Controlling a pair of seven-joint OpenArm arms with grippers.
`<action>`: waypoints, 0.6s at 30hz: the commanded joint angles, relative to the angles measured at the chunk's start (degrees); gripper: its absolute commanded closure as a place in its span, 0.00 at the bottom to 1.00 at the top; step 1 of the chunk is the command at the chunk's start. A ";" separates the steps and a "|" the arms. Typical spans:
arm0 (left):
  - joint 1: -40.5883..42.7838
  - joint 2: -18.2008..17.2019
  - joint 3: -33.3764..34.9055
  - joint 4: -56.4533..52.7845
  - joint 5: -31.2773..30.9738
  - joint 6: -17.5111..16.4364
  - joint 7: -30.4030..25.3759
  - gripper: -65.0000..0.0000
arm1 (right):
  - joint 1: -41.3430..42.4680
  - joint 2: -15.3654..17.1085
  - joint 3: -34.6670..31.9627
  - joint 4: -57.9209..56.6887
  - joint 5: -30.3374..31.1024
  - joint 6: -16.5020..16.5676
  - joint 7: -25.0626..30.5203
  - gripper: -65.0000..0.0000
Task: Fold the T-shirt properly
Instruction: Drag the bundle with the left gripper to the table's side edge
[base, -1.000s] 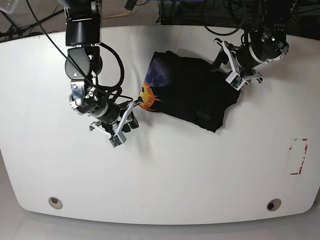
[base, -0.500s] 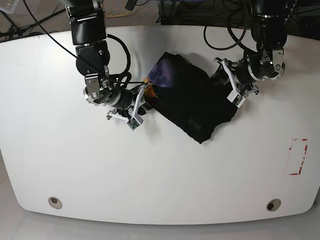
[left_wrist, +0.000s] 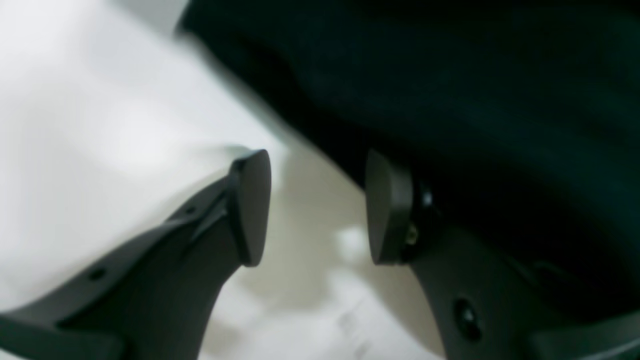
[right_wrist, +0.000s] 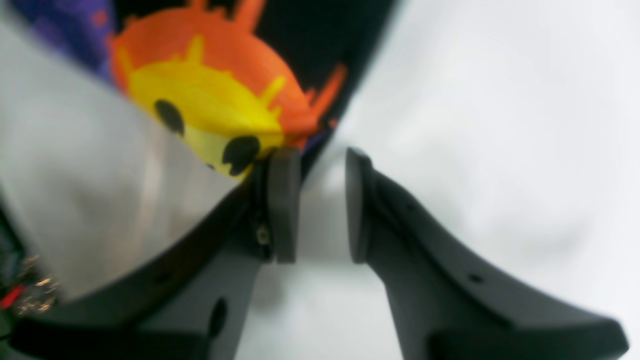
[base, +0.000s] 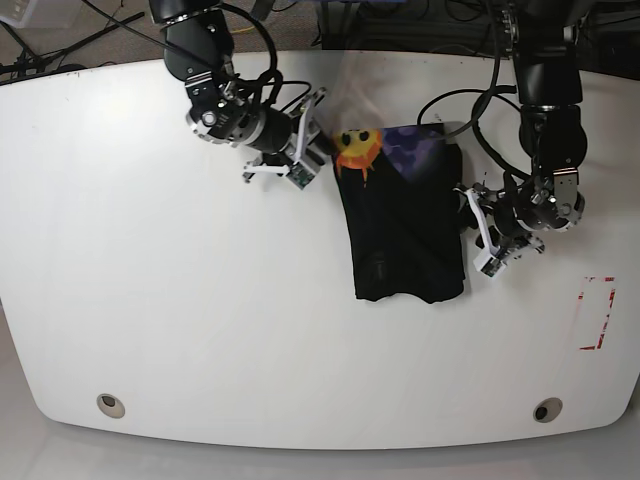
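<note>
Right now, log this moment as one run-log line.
T-shirt: folded, flat on table | left end effector: open at shirt edge | right end effector: open beside sun print

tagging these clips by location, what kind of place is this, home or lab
Most likely a robotics lab or test bench, not a home. A bare white table carries two arms bolted at its far edge, loose black cables trail behind it, and red tape marks sit near one side. The T-shirt is the only household item.
</note>
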 joint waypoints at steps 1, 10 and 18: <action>-0.99 -3.82 -0.20 8.93 -0.86 0.05 -0.82 0.57 | 0.75 -2.58 -2.58 1.65 0.89 0.22 -0.56 0.77; 7.19 -2.33 -0.55 31.79 -0.86 0.05 4.63 0.56 | 2.33 -7.77 -3.55 1.73 0.98 0.22 -2.14 0.77; 13.34 9.89 0.95 35.57 3.27 6.69 6.13 0.38 | 2.24 -5.40 -0.56 1.73 1.33 0.22 -2.14 0.77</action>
